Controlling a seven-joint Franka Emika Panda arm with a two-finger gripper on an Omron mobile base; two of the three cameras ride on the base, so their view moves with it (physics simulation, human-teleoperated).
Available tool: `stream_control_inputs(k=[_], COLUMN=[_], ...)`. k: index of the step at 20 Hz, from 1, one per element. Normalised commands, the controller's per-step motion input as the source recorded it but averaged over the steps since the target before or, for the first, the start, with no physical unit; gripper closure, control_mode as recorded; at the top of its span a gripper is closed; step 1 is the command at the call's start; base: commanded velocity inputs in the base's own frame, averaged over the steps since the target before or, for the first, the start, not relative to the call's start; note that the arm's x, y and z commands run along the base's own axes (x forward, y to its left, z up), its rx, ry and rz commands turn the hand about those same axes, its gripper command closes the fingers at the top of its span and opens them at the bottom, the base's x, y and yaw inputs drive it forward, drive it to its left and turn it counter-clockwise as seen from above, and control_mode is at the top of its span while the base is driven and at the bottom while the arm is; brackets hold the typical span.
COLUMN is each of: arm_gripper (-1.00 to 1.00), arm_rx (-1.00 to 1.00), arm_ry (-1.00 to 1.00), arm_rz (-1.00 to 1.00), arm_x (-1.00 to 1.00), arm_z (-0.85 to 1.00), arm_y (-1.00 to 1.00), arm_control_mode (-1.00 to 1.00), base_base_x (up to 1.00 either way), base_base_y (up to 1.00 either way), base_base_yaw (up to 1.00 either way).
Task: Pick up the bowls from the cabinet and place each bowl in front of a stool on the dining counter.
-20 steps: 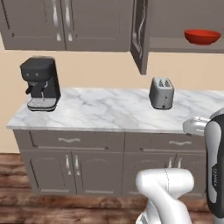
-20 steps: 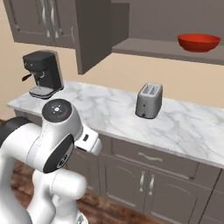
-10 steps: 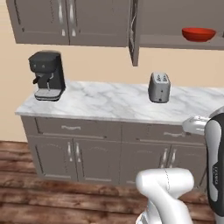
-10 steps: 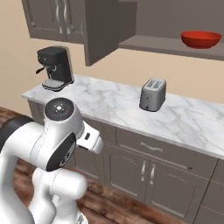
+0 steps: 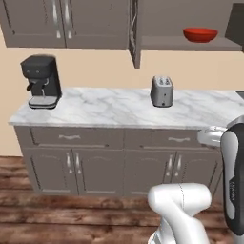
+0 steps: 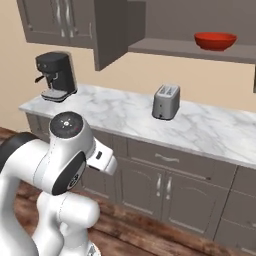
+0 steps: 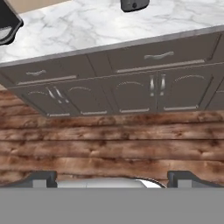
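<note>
Red bowl (image 5: 200, 34) on the shelf of the open cabinet (image 5: 188, 44) — upright, alone, above and right of the toaster (image 5: 161, 91). Toaster and coffee machine (image 5: 41, 81) well apart on the marble surface (image 5: 109, 109). Fingers (image 7: 113, 177) spread wide, empty — aimed at the wooden floor (image 7: 109, 144) before the lower doors.

One red bowl (image 5: 200, 34), one toaster (image 5: 162, 91)

Kitchen (toaster (image 5: 162, 91), coffee machine (image 5: 42, 81))
</note>
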Motion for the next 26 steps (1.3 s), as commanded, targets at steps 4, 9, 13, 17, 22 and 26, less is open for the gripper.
stream_control_inputs(k=[4,9,13,17,22,26], arm_gripper=[-1.0,-1.0,-1.0,-1.0,-1.0,-1.0], arm_rx=[0.0,0.0,0.0,0.0,0.0,0.0], arm_ry=[0.0,0.0,0.0,0.0,0.0,0.0], arm_rz=[0.0,0.0,0.0,0.0,0.0,0.0], arm_x=[0.0,0.0,0.0,0.0,0.0,0.0], arm_z=[0.0,0.0,0.0,0.0,0.0,0.0], arm_y=[0.0,0.0,0.0,0.0,0.0,0.0], arm_control_mode=[1.0,1.0,1.0,1.0,1.0,1.0], base_base_x=[0.01,0.17,0.37,0.59,0.93,1.0], base_base_y=[-0.34,-0.33,-0.27,-0.12,0.0,0.08], base_base_yaw=[-0.28,-0.29,-0.3,-0.32,-0.3,-0.27])
